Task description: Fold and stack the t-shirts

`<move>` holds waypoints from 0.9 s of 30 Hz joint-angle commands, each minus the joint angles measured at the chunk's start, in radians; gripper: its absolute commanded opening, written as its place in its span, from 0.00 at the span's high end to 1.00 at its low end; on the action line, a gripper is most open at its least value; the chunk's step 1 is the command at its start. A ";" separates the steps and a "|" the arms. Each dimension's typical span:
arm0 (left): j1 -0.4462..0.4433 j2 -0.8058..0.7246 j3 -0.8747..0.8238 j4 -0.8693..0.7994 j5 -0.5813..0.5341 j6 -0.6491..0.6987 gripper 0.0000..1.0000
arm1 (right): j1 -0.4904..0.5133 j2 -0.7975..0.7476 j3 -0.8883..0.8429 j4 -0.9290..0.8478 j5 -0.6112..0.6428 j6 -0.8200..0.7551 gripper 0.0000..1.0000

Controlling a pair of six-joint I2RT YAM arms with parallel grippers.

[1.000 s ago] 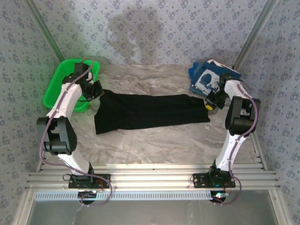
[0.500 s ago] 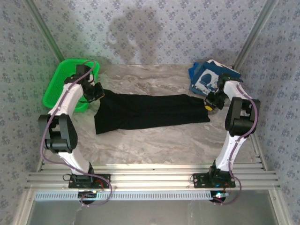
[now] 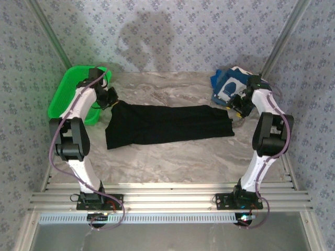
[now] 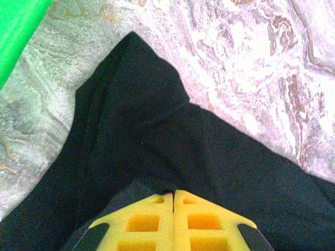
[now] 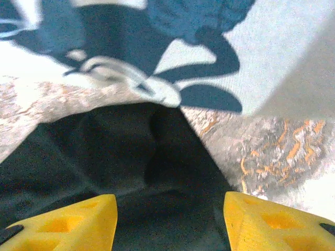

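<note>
- The left arm rose from its base at the near edge and reached far over the table, its wrist bent down beside the basket.
- The left gripper sat at the far left corner of the black shirt. In the wrist view its yellow fingers were pressed together, holding nothing, above that cloth.
- The right arm stood tall at the right side, its elbow folded and its forearm angled inward.
- The right gripper hung over the right end of the black shirt. Its fingers stood well apart and gripped nothing, with dark cloth below the gap.
- The black shirt lay as a long, flattened band across the middle of the table, soft and matte, with shallow creases.
- The blue shirt lay bunched at the far right corner, touching the black one, its white cartoon print facing up.
- The basket was bright green, smooth plastic.
- The table had a marbled grey and tan surface.
</note>
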 commanded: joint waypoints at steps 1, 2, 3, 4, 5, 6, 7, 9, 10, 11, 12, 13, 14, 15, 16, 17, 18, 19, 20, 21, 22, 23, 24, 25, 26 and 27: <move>-0.003 0.037 0.070 0.004 0.011 -0.048 1.00 | -0.003 -0.127 -0.082 0.042 -0.059 -0.034 0.42; -0.003 0.048 0.083 -0.008 0.003 -0.060 1.00 | 0.002 -0.152 -0.113 0.053 -0.099 -0.030 0.43; -0.003 0.057 0.091 -0.012 0.002 -0.067 1.00 | 0.006 -0.163 -0.134 0.045 -0.127 -0.028 0.45; -0.003 0.065 0.097 -0.017 0.005 -0.075 0.99 | 0.014 -0.169 -0.153 0.027 -0.157 -0.038 0.50; -0.003 0.074 0.106 -0.026 0.002 -0.084 0.95 | 0.027 -0.173 -0.176 0.011 -0.163 -0.049 0.54; -0.003 0.082 0.109 -0.033 -0.002 -0.089 0.87 | 0.039 -0.176 -0.194 -0.006 -0.158 -0.055 0.59; -0.004 0.087 0.107 -0.032 -0.006 -0.097 0.77 | 0.055 -0.183 -0.225 -0.007 -0.157 -0.055 0.65; -0.003 0.083 0.101 -0.022 -0.014 -0.113 0.58 | 0.078 -0.194 -0.287 0.031 -0.170 -0.041 0.73; -0.001 0.076 0.099 -0.014 -0.016 -0.123 0.52 | 0.088 -0.194 -0.308 0.053 -0.168 -0.026 0.78; -0.001 0.061 0.096 -0.006 -0.014 -0.133 0.47 | 0.096 -0.185 -0.351 0.075 -0.169 -0.011 0.81; -0.002 0.045 0.094 0.002 -0.011 -0.142 0.43 | 0.103 -0.175 -0.361 0.088 -0.173 -0.001 0.83; -0.003 0.023 0.096 0.007 -0.010 -0.152 0.30 | 0.112 -0.159 -0.363 0.097 -0.167 0.007 0.84; -0.006 -0.003 0.099 0.009 -0.009 -0.163 0.28 | 0.119 -0.141 -0.360 0.111 -0.157 0.016 0.85; -0.011 -0.031 0.104 0.012 -0.011 -0.164 0.26 | 0.124 -0.122 -0.354 0.123 -0.148 0.023 0.86; -0.020 -0.065 0.108 0.013 -0.017 -0.164 0.24 | 0.126 -0.099 -0.338 0.130 -0.140 0.031 0.86; -0.034 -0.097 0.111 0.012 -0.019 -0.165 0.23 | 0.127 -0.079 -0.325 0.137 -0.132 0.043 0.86; -0.044 -0.126 0.112 0.012 -0.017 -0.160 0.22 | 0.125 -0.058 -0.292 0.147 -0.122 0.051 0.86; -0.061 -0.160 0.107 0.008 -0.020 -0.154 0.22 | 0.126 -0.035 -0.267 0.161 -0.106 0.061 0.86; -0.078 -0.192 0.096 0.006 -0.020 -0.150 0.22 | 0.125 -0.009 -0.242 0.166 -0.096 0.068 0.87; -0.093 -0.221 0.079 0.006 -0.017 -0.150 0.22 | 0.125 0.016 -0.217 0.168 -0.088 0.072 0.87; -0.110 -0.256 0.051 0.010 -0.013 -0.146 0.22 | 0.124 0.048 -0.182 0.162 -0.079 0.074 0.87; -0.127 -0.289 0.019 0.012 -0.014 -0.144 0.22 | 0.123 0.079 -0.145 0.145 -0.062 0.082 0.87; -0.140 -0.320 -0.012 0.012 -0.017 -0.144 0.22 | 0.121 0.099 -0.119 0.142 -0.058 0.089 0.87; -0.154 -0.359 -0.053 0.017 -0.021 -0.142 0.22 | 0.119 0.115 -0.098 0.155 -0.055 0.094 0.86; -0.169 -0.395 -0.097 0.023 -0.028 -0.139 0.22 | 0.120 0.125 -0.081 0.168 -0.049 0.099 0.85; -0.181 -0.429 -0.132 0.025 -0.038 -0.137 0.22 | 0.119 0.135 -0.064 0.171 -0.040 0.099 0.84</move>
